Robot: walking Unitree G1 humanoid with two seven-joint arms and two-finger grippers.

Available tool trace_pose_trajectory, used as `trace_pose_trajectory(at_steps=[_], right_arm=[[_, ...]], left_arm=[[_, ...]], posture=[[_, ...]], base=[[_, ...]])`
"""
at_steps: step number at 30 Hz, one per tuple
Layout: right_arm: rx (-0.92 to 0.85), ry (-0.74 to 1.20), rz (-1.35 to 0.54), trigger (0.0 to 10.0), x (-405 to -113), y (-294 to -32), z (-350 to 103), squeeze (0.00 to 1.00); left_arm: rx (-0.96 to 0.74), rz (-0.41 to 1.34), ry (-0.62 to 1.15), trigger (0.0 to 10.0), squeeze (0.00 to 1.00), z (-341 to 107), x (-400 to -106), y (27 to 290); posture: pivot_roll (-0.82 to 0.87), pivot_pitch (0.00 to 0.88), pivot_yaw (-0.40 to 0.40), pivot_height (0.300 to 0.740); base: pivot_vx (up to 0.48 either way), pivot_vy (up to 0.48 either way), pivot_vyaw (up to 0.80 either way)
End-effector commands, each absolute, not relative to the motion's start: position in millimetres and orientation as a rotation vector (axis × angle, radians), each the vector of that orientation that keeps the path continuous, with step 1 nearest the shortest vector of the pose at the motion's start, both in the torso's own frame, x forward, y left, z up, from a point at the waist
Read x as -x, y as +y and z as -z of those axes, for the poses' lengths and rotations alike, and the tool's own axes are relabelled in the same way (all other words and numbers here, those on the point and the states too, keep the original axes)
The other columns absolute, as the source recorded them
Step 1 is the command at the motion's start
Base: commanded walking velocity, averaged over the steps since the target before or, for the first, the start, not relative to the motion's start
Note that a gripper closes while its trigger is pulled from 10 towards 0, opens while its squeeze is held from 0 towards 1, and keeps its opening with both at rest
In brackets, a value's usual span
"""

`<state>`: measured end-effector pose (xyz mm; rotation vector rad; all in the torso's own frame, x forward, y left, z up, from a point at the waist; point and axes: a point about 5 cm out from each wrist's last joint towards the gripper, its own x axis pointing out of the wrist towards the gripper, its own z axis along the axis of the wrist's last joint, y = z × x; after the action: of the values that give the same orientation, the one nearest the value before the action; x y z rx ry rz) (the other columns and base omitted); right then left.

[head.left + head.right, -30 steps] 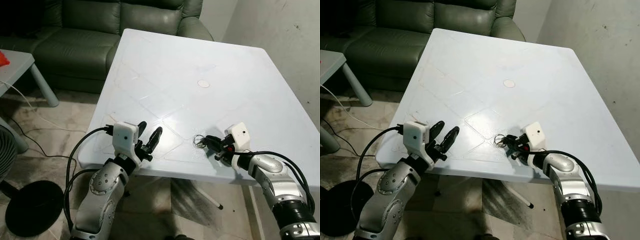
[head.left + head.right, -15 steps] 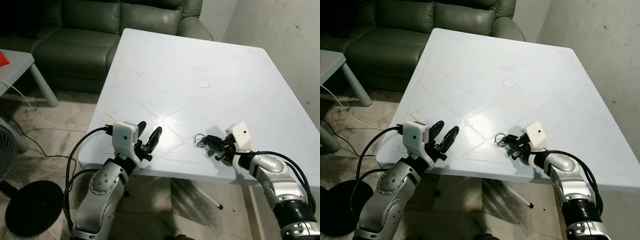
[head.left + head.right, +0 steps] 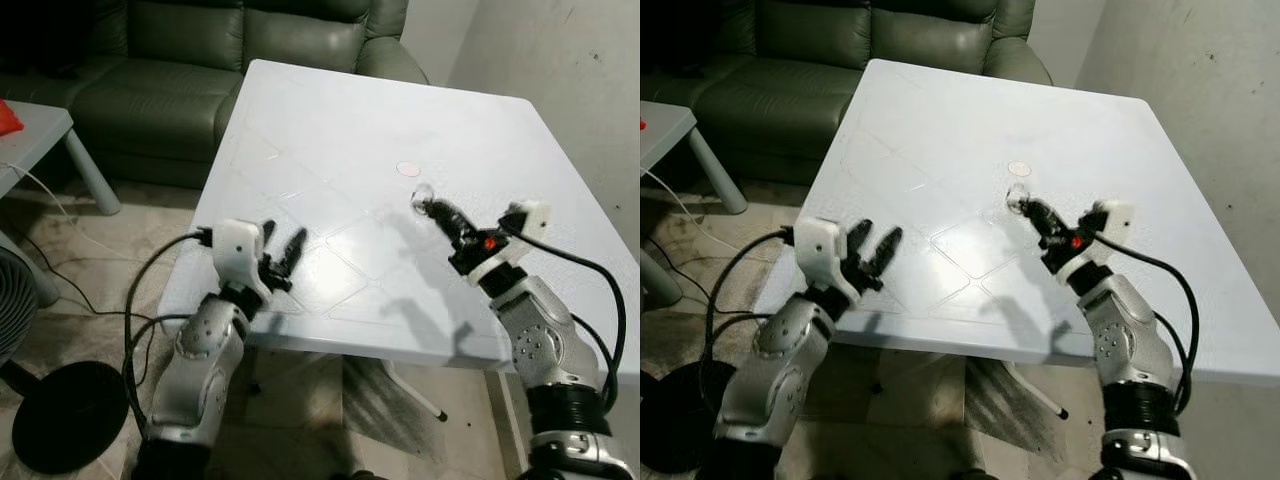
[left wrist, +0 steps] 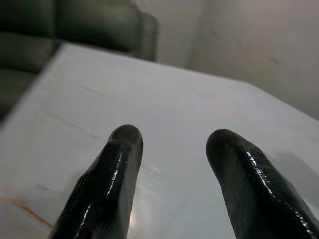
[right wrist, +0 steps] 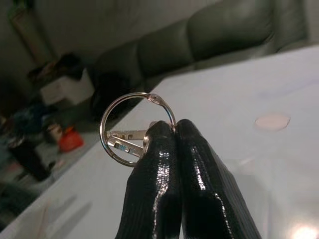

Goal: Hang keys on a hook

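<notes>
Your two head views look forward and down on the same table [image 3: 330,110], sofa [image 3: 200,50] far left. Your left wrist view looks close along its fingers [image 4: 107,189] across that table; your right wrist view faces the sofa.

A white square surface [image 3: 330,130] stands on a tiled floor [image 3: 90,250] before a dark green leather sofa [image 3: 150,70], with a grey wall [image 3: 560,50] to its right and a small side table [image 3: 40,130] at the left
</notes>
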<state>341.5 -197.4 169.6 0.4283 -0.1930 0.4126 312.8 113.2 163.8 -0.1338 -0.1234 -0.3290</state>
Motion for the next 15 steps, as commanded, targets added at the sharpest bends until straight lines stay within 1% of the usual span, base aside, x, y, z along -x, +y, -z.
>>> trace_pose_trajectory(at_steps=[1, 2, 3, 4, 5, 6, 7, 9, 11, 13, 15], right_arm=[[-0.368, -0.24, -0.334, 0.0, -344, -205, -182, 0.0], [-0.29, -0.263, -0.228, 0.0, -347, -211, -188, 0.0], [-0.225, -0.286, -0.138, 5.3, -348, -217, -195, 0.0], [-0.225, -0.286, -0.138, 5.3, -348, -217, -195, 0.0], [-0.169, -0.301, -0.086, 8.7, -348, -221, -200, 0.0], [-0.169, -0.301, -0.086, 8.7, -348, -221, -200, 0.0], [-0.152, -0.318, -0.057, 10.0, -347, -223, -204, 0.0], [-0.188, -0.354, -0.013, 10.0, -344, -225, -211, 0.0], [-0.111, -0.394, 0.007, 10.0, -340, -224, -219, 0.0], [-0.091, -0.412, 0.01, 10.0, -337, -223, -221, 0.0], [-0.007, -0.462, 0.028, 10.0, -329, -217, -228, 0.0]], left_arm=[[0.121, 0.29, -0.123, 10.0, 0.0, -165, -319, 118], [0.116, 0.257, -0.149, 10.0, 0.0, -175, -329, 126], [0.109, 0.241, -0.177, 10.0, 0.0, -185, -337, 134], [0.109, 0.241, -0.177, 10.0, 0.0, -185, -337, 134], [0.102, 0.223, -0.192, 10.0, 0.0, -191, -343, 140], [0.102, 0.223, -0.192, 10.0, 0.0, -191, -343, 140], [0.104, 0.217, -0.195, 10.0, 0.0, -195, -346, 143], [0.099, 0.196, -0.218, 10.0, 0.0, -204, -353, 151], [0.082, 0.195, -0.239, 10.0, 0.0, -211, -356, 157], [0.072, 0.191, -0.245, 10.0, 0.0, -213, -357, 161], [0.042, 0.165, -0.26, 10.0, 0.0, -218, -359, 173]], posture=[[-0.06, 0.046, -0.087, 0.724], [-0.07, 0.034, -0.08, 0.724], [-0.07, 0.026, -0.078, 0.724], [-0.07, 0.026, -0.078, 0.724], [-0.07, 0.018, -0.075, 0.724], [-0.07, 0.018, -0.075, 0.724], [-0.07, 0.018, -0.075, 0.724], [-0.08, 0.012, -0.072, 0.724], [-0.09, 0.005, -0.06, 0.724], [-0.1, 0.005, -0.058, 0.724], [-0.11, 0.0, -0.051, 0.724]], base=[[0.0, 0.0, 0.0], [0.0, 0.0, 0.0], [0.0, 0.0, 0.0], [0.0, 0.0, 0.0], [0.0, 0.0, 0.0], [0.0, 0.0, 0.0], [0.0, 0.0, 0.0], [0.0, 0.0, 0.0], [0.0, 0.0, 0.0], [0.0, 0.0, 0.0], [0.0, 0.0, 0.0]])
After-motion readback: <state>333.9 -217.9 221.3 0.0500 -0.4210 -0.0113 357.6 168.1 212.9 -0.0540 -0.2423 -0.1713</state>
